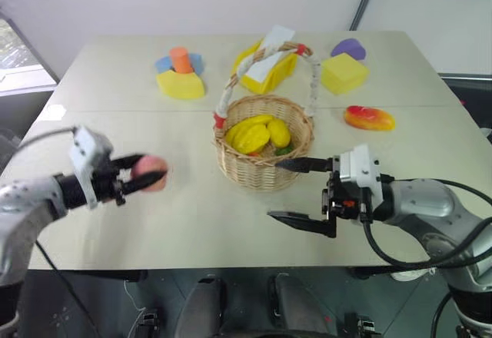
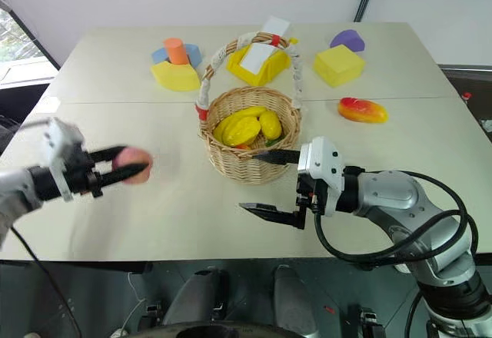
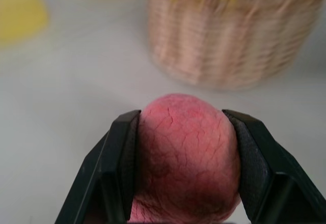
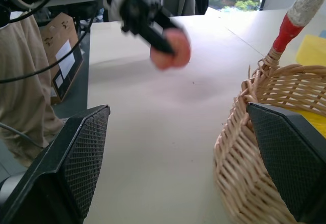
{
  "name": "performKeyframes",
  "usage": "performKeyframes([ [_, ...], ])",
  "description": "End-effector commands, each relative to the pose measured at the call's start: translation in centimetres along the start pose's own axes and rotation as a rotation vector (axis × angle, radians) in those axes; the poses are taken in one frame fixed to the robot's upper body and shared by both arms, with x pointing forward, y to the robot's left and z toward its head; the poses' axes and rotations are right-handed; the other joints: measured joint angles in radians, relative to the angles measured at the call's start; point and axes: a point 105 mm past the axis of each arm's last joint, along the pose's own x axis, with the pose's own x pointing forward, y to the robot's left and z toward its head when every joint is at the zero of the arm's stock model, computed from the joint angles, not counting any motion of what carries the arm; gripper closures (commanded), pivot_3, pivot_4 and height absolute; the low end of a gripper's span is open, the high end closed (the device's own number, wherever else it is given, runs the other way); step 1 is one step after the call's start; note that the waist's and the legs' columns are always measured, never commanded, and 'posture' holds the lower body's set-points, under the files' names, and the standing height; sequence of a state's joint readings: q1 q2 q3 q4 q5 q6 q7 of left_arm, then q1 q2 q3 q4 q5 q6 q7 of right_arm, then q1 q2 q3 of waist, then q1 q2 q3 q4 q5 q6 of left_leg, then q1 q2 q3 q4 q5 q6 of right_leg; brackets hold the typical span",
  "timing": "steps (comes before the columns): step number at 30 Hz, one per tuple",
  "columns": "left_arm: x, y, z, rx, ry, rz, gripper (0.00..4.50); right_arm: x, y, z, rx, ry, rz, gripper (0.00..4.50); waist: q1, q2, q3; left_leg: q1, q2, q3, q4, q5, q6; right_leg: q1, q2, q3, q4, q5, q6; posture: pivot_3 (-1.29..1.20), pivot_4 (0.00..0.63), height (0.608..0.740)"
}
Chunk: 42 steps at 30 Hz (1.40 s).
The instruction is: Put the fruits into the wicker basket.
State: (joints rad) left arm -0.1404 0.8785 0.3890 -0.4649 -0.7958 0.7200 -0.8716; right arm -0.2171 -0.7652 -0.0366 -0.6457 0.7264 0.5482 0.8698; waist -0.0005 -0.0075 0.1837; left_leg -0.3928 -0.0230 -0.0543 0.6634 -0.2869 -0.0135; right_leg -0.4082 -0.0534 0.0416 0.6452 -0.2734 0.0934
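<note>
Peach (image 1: 149, 174) left of the wicker basket (image 1: 264, 170); mango (image 1: 370, 117) to its right.

Pink-red peach (image 1: 149, 175), tan woven wicker basket (image 1: 264, 170), red-and-yellow mango (image 1: 370, 118), black gripper fingers (image 3: 118, 169)

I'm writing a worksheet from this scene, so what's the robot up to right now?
The left gripper is shut on the peach, held above the table beside the wicker basket, which already holds yellow fruits. The right gripper is open and empty by the basket's near side. The mango lies on the table.
</note>
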Motion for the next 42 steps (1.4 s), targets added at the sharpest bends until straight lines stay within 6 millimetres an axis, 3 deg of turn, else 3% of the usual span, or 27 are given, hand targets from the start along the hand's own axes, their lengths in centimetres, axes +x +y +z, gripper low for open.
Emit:
performKeyframes([
  [1,2.1,-3.0,2.7,0.013,-0.093,-0.120,2.44,-0.9,-1.5,1.3,-0.075,-0.024,-0.063,0.00,0.001,0.000,0.000,0.000,0.000,0.000,0.000,0.000,0.000,0.000,0.000,0.000,0.000,0.000,0.000,0.00,0.150,0.740],
  [5,9.4,-5.5,5.4,0.071,-0.209,-0.141,2.44,-2.5,-3.4,1.0,-0.088,0.020,-0.154,0.00,0.021,0.000,0.000,0.001,-0.001,-0.001,0.001,0.000,0.000,0.001,0.002,-0.001,0.001,0.000,0.001,0.00,0.150,0.740],
  [7,12.0,-6.1,5.7,0.114,-0.208,-0.122,2.44,-3.0,-3.8,0.8,-0.090,0.030,-0.185,0.00,0.016,-0.003,0.000,0.000,-0.002,-0.002,0.003,0.000,0.000,0.003,0.003,-0.001,0.000,0.001,0.002,0.00,0.150,0.740],
  [14,16.7,-6.5,4.8,0.177,-0.137,-0.081,2.44,-3.6,-3.7,0.6,-0.094,0.033,-0.249,0.00,-0.011,-0.003,0.000,0.001,0.001,0.000,0.001,0.000,0.001,-0.001,0.009,0.003,0.002,0.001,0.001,0.00,0.150,0.740],
  [15,16.8,-6.4,4.7,0.200,-0.132,-0.079,2.44,-3.7,-3.7,0.6,-0.091,0.031,-0.260,0.00,-0.012,-0.003,0.000,0.001,0.001,0.000,0.001,0.000,0.000,-0.001,0.009,0.002,0.003,0.001,0.001,0.00,0.150,0.740],
  [18,16.7,-5.7,5.2,0.174,-0.153,-0.058,0.95,-4.0,-3.9,0.2,-0.079,0.040,-0.298,0.00,-0.012,-0.003,0.000,0.002,0.001,0.000,0.001,0.001,0.000,0.000,0.009,0.002,0.004,0.001,0.001,0.00,0.150,0.740],
  [20,16.6,-5.3,5.4,0.176,-0.159,-0.039,0.04,-4.7,-5.0,-0.9,-0.048,0.077,-0.375,0.00,-0.010,-0.003,0.000,0.002,0.001,0.000,0.002,0.001,0.000,0.000,0.009,0.002,0.004,0.001,0.002,0.00,0.150,0.740],
  [22,16.3,-5.0,5.9,0.157,-0.196,-0.032,0.04,-5.8,-7.0,-2.5,-0.072,0.166,-0.487,0.00,-0.010,-0.003,0.000,0.002,0.000,0.000,0.002,0.001,0.000,0.001,0.009,0.002,0.004,0.001,0.002,0.00,0.150,0.740],
  [25,15.2,-5.3,6.7,0.106,-0.272,-0.064,0.04,-8.7,-11.5,-5.0,-0.134,0.314,-0.726,0.00,-0.012,-0.003,0.000,0.002,0.000,0.001,0.003,0.001,-0.001,0.001,0.008,0.002,0.004,0.001,0.002,0.00,0.150,0.740],
  [29,13.2,-6.2,6.3,0.107,-0.285,-0.156,0.04,-11.1,-15.4,-7.9,-0.238,0.505,-0.830,0.00,-0.017,-0.002,0.000,0.002,0.000,0.002,0.002,0.002,-0.002,0.000,0.008,0.002,0.004,0.001,0.002,0.00,0.150,0.740],
  [36,9.5,-6.2,4.1,0.097,-0.186,-0.232,0.04,-12.4,-20.5,-10.8,-0.476,0.782,-0.837,0.00,-0.023,0.000,0.001,0.002,0.001,0.004,0.001,0.002,-0.003,-0.002,0.009,0.004,0.005,0.001,0.001,0.00,0.150,0.740],
  [42,9.1,-6.0,3.5,0.101,-0.158,-0.216,0.04,-12.5,-22.5,-11.4,-0.566,0.863,-0.838,0.00,-0.016,0.000,0.002,0.002,0.000,0.004,0.001,0.002,-0.003,-0.001,0.009,0.004,0.004,0.001,0.001,0.00,0.150,0.740],
])
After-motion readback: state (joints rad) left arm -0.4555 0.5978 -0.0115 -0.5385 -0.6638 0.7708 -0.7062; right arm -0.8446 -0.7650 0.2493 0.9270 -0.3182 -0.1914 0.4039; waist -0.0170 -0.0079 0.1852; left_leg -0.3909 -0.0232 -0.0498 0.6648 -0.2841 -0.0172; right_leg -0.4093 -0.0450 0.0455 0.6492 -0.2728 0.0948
